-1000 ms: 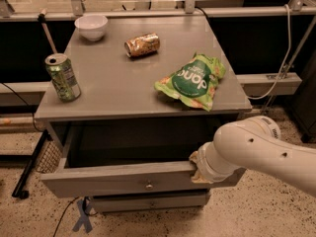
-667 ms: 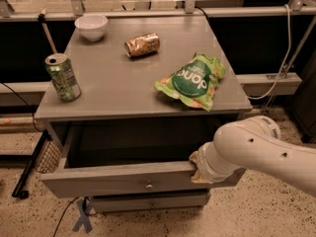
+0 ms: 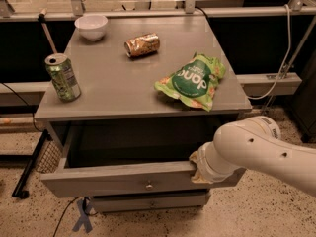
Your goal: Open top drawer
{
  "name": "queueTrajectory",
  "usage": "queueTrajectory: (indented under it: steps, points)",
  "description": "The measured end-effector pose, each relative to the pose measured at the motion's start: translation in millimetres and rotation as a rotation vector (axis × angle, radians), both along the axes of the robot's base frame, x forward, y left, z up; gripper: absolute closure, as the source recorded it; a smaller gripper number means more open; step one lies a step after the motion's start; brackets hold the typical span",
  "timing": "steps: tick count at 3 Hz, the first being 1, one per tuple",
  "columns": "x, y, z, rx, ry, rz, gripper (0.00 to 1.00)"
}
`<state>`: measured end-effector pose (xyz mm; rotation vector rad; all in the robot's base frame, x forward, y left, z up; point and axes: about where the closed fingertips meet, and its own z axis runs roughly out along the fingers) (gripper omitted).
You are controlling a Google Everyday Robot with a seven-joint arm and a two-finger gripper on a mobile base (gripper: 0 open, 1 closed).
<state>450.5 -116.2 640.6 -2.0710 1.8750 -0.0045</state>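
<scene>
The top drawer [image 3: 118, 180] stands pulled out from under the grey tabletop, showing its deep dark box. Its plain grey front has a small round metal knob [image 3: 148, 185] at the centre. A narrower grey drawer [image 3: 148, 201] shows below it, pushed in. My gripper [image 3: 197, 168] is at the right end of the top drawer's front, at its upper edge; my white arm [image 3: 256, 152] comes in from the right and covers most of it.
On the tabletop [image 3: 113, 83] stand a green can [image 3: 62, 76] at the left, a white bowl [image 3: 91, 26] at the back, a brown can lying down [image 3: 142, 44], and a green chip bag [image 3: 193, 80] near the right edge. Cables hang at the right. A blue tape mark [image 3: 83, 217] is on the floor.
</scene>
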Motion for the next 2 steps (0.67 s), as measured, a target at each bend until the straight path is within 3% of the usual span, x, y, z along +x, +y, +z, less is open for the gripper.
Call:
queueTrajectory:
  steps: [2]
  points:
    - [-0.1,0.0,0.0,0.0,0.0,0.0,1.0]
